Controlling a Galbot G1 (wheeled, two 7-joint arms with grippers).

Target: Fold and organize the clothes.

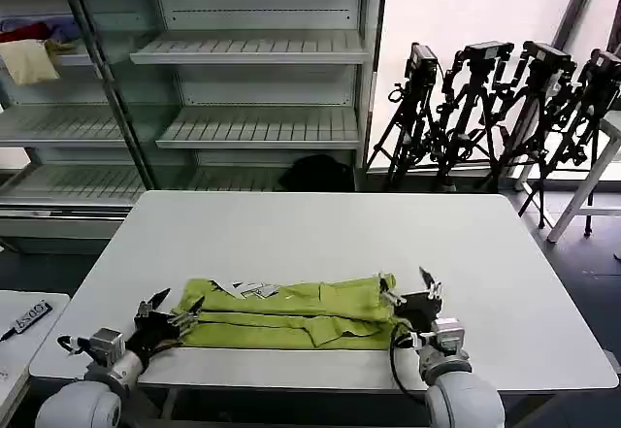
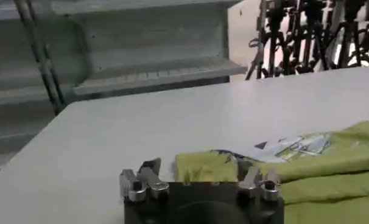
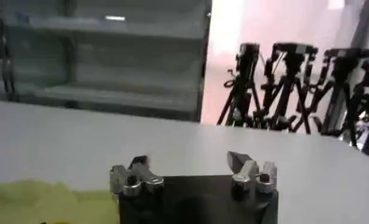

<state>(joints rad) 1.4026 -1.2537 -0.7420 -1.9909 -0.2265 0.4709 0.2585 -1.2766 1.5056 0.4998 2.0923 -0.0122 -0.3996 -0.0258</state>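
My left gripper (image 1: pixel 172 310) sits low at the near edge of the table (image 1: pixel 320 229), its fingers spread apart and gripping nothing, the tips at the left end of the T-shirt (image 1: pixel 291 313). From my left wrist, that gripper (image 2: pixel 200 175) has one finger over bare tabletop and the other against the green cloth (image 2: pixel 312 176). My right gripper (image 1: pixel 409 290) hovers at the shirt's right end, also spread wide with nothing between the fingers; one tip is above the cloth's edge, the other over the table. From my right wrist, the gripper (image 3: pixel 187 167) stands open above the white surface, with the shirt (image 3: pixel 44 198) off to one side.

The shirt is lime yellow-green, folded into a long flat band lying crosswise near the front of the table. A white printed patch (image 1: pixel 245 289) shows on its upper left part; the print is too small to read. Behind the table stand shelves (image 1: pixel 252 88) and a row of tripods (image 1: pixel 495 108).
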